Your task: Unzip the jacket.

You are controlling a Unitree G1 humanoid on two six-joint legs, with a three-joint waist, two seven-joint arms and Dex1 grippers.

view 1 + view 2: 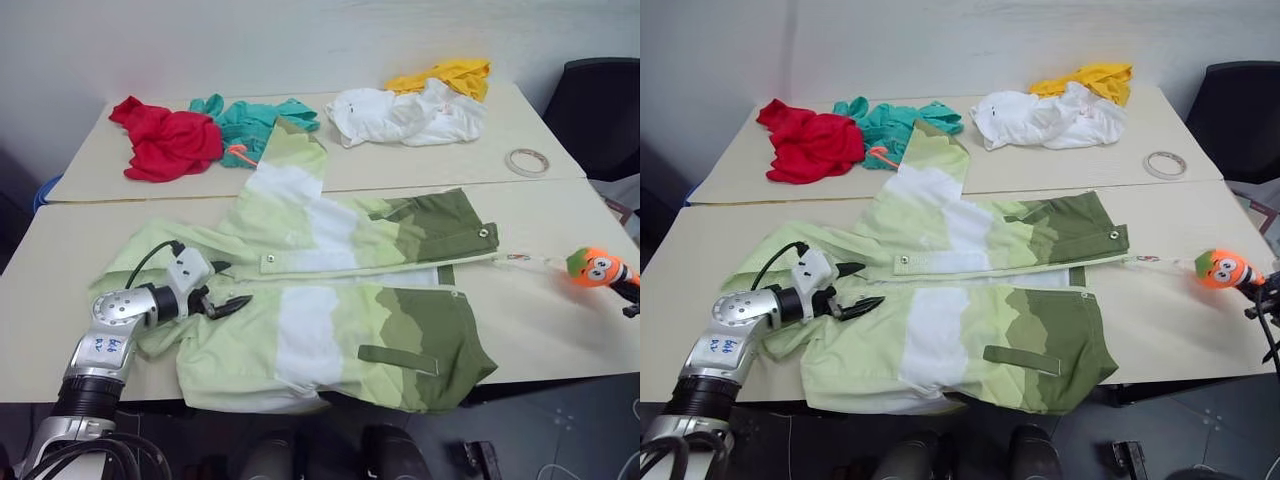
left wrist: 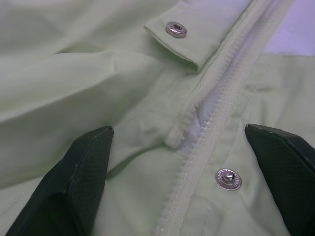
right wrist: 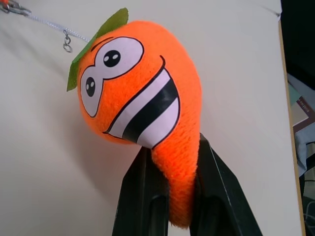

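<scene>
The jacket (image 1: 330, 310), in light green, white and dark olive patches, lies flat on the near table (image 1: 560, 320), collar end toward my left arm. Its two front panels lie slightly apart along the white zipper (image 2: 216, 113), with metal snaps (image 2: 228, 178) on either side. My left gripper (image 1: 225, 286) hovers open just over the light green collar end, one finger on each side of the zipper. At the table's right edge my right gripper (image 3: 173, 157) is shut on the tail of the orange cartoon-face zipper pull (image 1: 598, 267). A thin cord (image 1: 525, 260) runs from the pull back to the jacket's hem.
A second table (image 1: 420, 170) behind holds a red garment (image 1: 165, 140), a teal garment (image 1: 255, 120), a white garment (image 1: 405, 115), a yellow garment (image 1: 445, 75) and a roll of tape (image 1: 527, 161). A black chair (image 1: 600, 110) stands at the far right.
</scene>
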